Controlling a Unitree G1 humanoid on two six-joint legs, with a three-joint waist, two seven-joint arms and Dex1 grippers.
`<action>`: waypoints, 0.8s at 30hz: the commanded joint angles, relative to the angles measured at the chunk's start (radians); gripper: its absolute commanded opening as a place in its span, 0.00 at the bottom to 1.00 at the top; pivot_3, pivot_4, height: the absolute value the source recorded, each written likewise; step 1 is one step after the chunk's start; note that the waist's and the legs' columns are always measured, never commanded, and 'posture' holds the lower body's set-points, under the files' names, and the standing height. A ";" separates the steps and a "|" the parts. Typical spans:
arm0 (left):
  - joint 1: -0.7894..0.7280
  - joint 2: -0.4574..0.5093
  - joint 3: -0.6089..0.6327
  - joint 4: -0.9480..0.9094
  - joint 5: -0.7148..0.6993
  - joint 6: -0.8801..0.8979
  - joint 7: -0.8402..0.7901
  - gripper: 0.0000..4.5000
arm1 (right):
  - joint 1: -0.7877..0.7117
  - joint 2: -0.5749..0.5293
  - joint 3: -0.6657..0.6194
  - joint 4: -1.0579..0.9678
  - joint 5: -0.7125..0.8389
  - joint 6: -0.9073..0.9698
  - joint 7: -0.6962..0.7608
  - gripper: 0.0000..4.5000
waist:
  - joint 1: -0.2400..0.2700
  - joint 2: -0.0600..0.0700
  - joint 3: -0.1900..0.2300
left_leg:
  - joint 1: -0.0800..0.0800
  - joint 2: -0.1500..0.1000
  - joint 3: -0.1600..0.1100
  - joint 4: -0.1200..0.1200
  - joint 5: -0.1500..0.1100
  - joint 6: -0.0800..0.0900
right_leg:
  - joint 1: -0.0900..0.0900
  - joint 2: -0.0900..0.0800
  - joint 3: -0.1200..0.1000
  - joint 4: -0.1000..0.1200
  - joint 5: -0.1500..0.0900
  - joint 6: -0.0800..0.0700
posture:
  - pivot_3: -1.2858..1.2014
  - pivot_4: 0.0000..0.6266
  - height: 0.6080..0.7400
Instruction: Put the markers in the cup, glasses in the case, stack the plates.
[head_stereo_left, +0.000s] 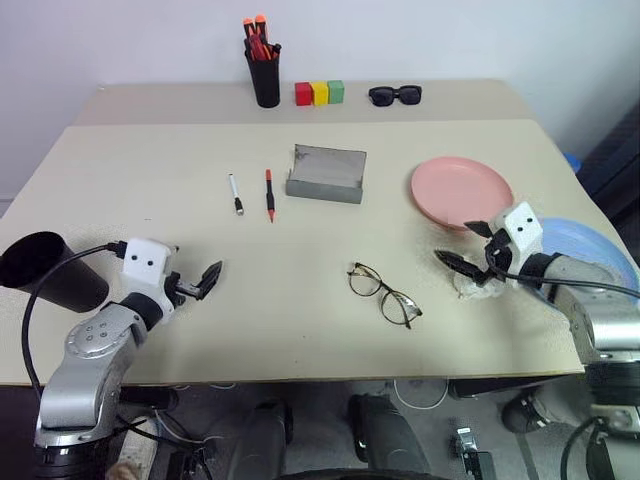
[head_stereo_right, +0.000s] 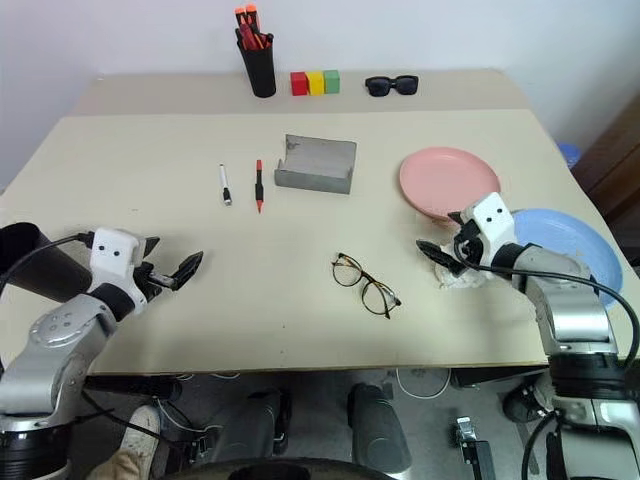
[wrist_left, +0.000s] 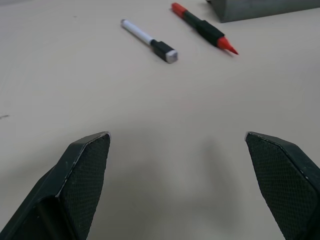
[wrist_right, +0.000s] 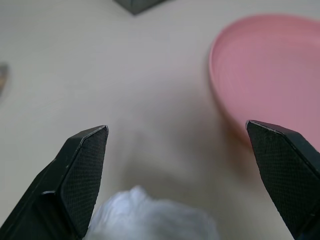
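I see both tools spread, holding nothing: left tool (head_stereo_left: 203, 281) near the cup (head_stereo_left: 45, 270), right tool (head_stereo_left: 468, 255) above a white wad (head_stereo_left: 472, 287), just beside the pink plate (head_stereo_left: 460, 190). Markers (head_stereo_left: 252, 194), case (head_stereo_left: 326, 174) and glasses (head_stereo_left: 384, 294) lie mid-counter (head_stereo_left: 150, 170).

the black cup (head_stereo_left: 45, 268) at nine o'clock runs off the picture's edge. the blue plate (head_stereo_left: 592, 250) at three o'clock sits partly behind the right arm. a crumpled white scrap (wrist_right: 150, 217) is blurred, unidentifiable.
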 joint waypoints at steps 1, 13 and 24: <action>-0.019 0.002 0.010 -0.013 -0.007 -0.003 0.003 0.99 | -0.017 -0.004 -0.025 -0.042 0.012 -0.005 -0.008 1.00 | 0.000 0.000 0.000 | 0.000 0.000 0.000 0.000 0.000 0.000 | 0.000 0.000 0.000 0.000 0.000 0.000 | 0.52 0.24 1.00; -0.069 -0.019 -0.024 -0.059 0.009 0.070 0.063 0.99 | -0.030 0.019 -0.007 -0.058 0.013 -0.020 -0.014 1.00 | 0.012 0.000 0.000 | 0.000 0.000 -0.001 0.000 0.000 0.000 | 0.001 0.000 0.000 0.000 0.000 0.000 | 0.52 0.24 1.00; -0.595 -0.181 -0.060 0.250 0.068 0.412 0.354 0.99 | -0.081 0.140 0.082 -0.256 0.030 0.027 -0.074 1.00 | 0.012 -0.001 0.001 | -0.001 -0.001 -0.004 0.003 0.000 0.000 | 0.001 0.001 -0.002 0.002 0.002 0.005 | 0.52 0.24 1.00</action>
